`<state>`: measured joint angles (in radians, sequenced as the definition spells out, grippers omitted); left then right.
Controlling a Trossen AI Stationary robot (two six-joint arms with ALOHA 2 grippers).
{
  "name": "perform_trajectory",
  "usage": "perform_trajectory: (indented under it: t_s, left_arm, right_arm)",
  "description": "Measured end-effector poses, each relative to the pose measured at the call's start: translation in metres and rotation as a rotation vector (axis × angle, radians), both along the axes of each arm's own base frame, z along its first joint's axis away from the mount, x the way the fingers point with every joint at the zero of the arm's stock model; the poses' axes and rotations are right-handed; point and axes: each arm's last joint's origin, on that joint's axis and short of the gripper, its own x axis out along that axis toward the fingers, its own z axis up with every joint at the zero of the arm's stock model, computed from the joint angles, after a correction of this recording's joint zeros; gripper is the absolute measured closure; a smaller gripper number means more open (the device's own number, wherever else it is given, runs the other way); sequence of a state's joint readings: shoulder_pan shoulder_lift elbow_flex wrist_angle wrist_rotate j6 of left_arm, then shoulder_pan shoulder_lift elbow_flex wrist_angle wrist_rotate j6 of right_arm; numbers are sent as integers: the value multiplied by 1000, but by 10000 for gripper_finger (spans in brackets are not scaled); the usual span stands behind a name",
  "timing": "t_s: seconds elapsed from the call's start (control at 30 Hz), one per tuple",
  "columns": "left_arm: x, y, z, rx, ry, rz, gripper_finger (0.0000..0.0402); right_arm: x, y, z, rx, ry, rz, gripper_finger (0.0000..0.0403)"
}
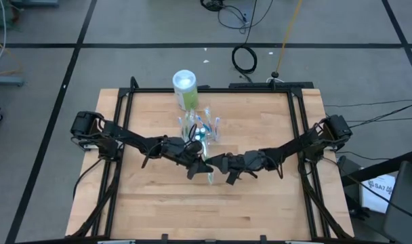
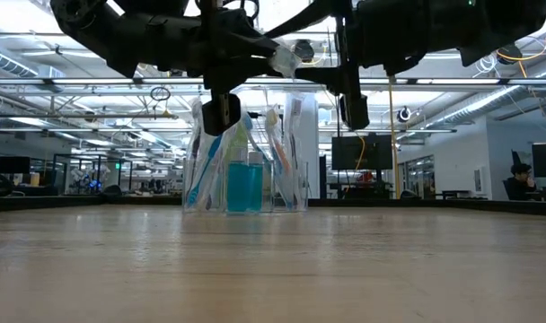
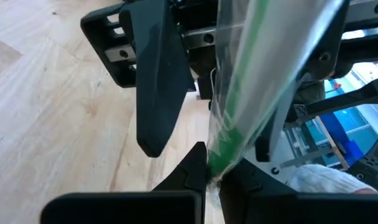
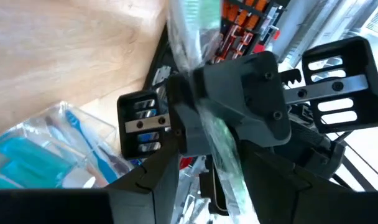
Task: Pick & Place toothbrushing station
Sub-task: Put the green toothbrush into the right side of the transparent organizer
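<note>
1. High view: both arms meet mid-table. The left gripper and right gripper sit nose to nose with a wrapped green toothbrush between them. The clear plastic container stands just behind them, and the green-and-white canister stands behind that, towards the far edge of the wooden table. Count: one container, one canister, one brush in the air. I can't count the brushes in the container from here.

2. Low view: both grippers hang above the tabletop in front of the container. One teal tube shows clearly inside, with blue, orange and white brushes leaning around it; the exact number is not readable. A person sits far off on the right, not involved.

3. Left wrist view: the left fingers are pinched closed on the lower end of the green toothbrush. The brush's long axis runs up and away from the pinch, straight into the right gripper's open fingers.

4. Right wrist view: the right gripper has its fingers spread, one either side of the wrapped brush, not visibly clamping. The container is just beside it.

5. Judgement: this looks like a handover. The right gripper needs to close across the shaft before the left lets go.
</note>
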<state>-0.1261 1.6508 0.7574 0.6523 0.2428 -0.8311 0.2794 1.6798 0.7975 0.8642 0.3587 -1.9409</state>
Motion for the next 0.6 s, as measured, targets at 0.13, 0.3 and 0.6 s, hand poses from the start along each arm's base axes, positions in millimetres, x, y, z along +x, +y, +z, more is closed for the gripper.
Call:
perform_trajectory:
  t_s: [0.13, 0.3, 0.6]
  left_arm:
    - [1, 3, 2, -4, -17, 13, 394]
    - [4, 7, 3, -17, 7, 19, 379]
    - [9, 8, 11, -53, 24, 20, 372]
  right_arm:
    - [1, -5, 0, 71, -4, 0, 245]
    - [2, -9, 0, 87, -8, -13, 278]
    - [3, -13, 2, 176, -31, -30, 371]
